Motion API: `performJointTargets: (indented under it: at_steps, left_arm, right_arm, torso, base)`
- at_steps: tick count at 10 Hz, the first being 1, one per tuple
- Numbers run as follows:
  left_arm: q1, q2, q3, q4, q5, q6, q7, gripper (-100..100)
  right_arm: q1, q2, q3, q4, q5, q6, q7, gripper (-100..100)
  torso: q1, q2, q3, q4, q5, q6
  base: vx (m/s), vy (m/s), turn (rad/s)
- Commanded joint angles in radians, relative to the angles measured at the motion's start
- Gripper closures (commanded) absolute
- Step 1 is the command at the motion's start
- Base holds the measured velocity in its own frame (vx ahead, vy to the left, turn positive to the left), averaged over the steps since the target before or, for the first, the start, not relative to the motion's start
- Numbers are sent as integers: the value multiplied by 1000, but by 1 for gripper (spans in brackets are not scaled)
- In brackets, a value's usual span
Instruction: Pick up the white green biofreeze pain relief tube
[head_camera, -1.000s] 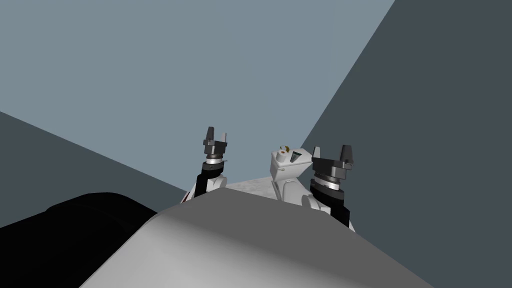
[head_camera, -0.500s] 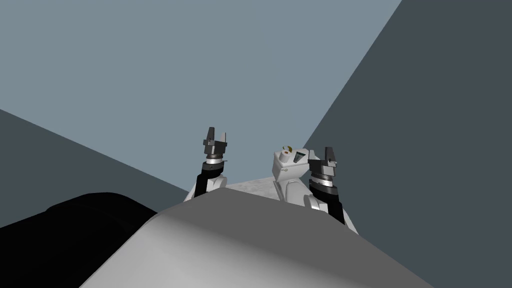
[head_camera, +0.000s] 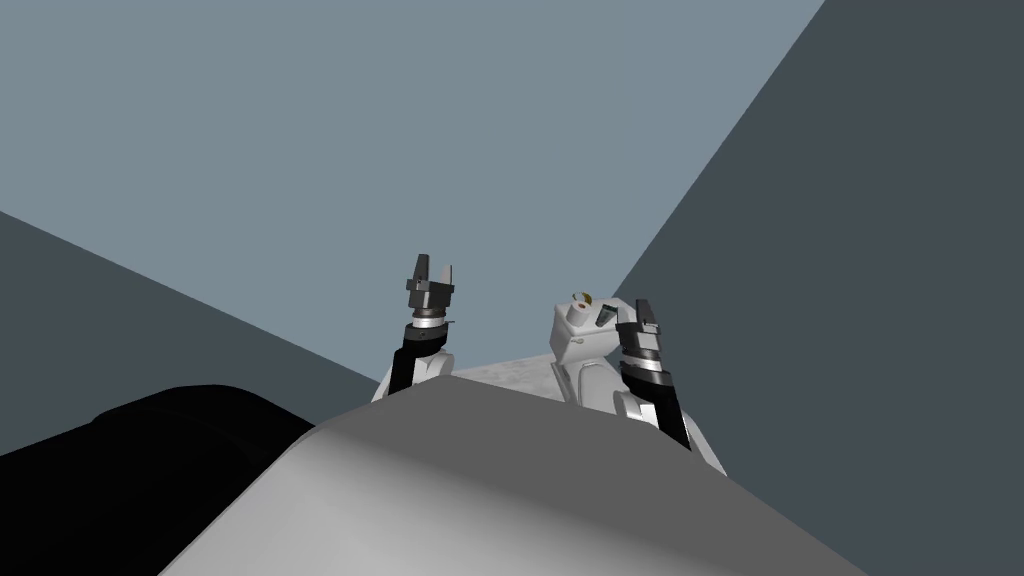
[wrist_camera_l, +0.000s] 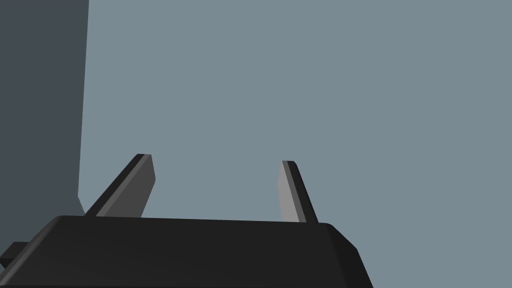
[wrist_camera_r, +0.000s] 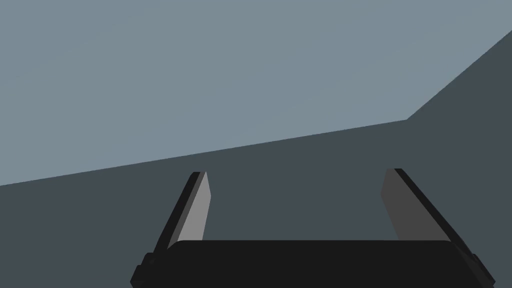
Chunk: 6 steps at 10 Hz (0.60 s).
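The tube, a grey-green shape too small to read, sits atop a white stand beside a white roll. The right gripper hovers just beside it, fingers spread and empty. The left gripper, raised well apart on the other side, is likewise spread wide, holding nothing.

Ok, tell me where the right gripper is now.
In the head view, the right gripper is right of centre, open, close beside the small items on top of a white block; the left gripper is off to its left.
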Motion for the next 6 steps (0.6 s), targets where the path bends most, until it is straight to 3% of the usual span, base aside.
performJointTargets:
  at_steps: [1,6]
  left_arm:
    - [0,0,0,0,0,0,0,0]
    - [0,0,0,0,0,0,0,0]
  right_arm:
    - [-8,-10,-9,30,3,6,14,-100]
    - [-56,-60,-61,177,30,26,95,-100]
  torso:
    - [0,0,0,0,0,0]
    - [0,1,0,0,0,0]
  base:
    - [4,70,0]
    - [-10,89,7]
